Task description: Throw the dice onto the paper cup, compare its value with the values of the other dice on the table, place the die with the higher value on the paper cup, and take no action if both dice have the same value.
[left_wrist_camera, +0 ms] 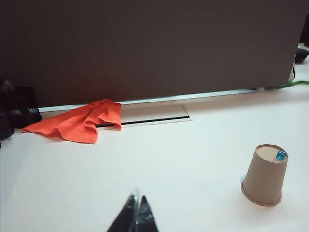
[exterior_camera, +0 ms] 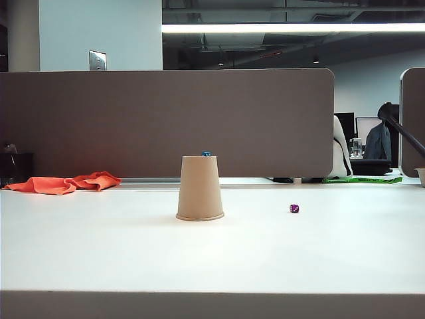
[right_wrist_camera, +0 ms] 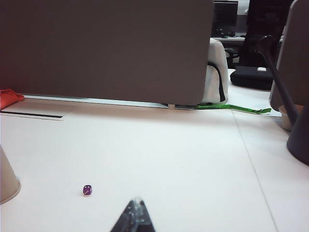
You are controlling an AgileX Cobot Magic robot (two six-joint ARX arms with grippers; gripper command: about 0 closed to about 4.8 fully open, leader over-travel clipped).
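- The blue die (exterior_camera: pixel 206 153) sits on the upturned base of the tan paper cup (exterior_camera: pixel 200 189), which stands rim-down at the centre of the exterior view on the white table (exterior_camera: pixel 212 259); I judge the placing step done and the task at or near its end.
- The dark purple die (exterior_camera: pixel 294 209) lies on the bare tabletop at right of centre, well apart from the cup.
- My left gripper (left_wrist_camera: pixel 135 207) shows only its tips at the bottom edge of the left wrist view; they are pressed together with nothing between them, well apart from the cup at lower right of that frame.
- My right gripper (right_wrist_camera: pixel 134 209) pokes in at the bottom edge of the right wrist view, tips together and empty, high above the table and well away from the purple die at lower left.
- Neither gripper appears in the exterior view.
- Next move, as I judge it: no grasp is called for; I only keep both arms clear so the cup is not knocked.
- Count: 1 paper cup, 1 blue die, 1 purple die, 2 grippers, 1 orange cloth (exterior_camera: pixel 63 183) at the left by the brown partition (exterior_camera: pixel 166 119).
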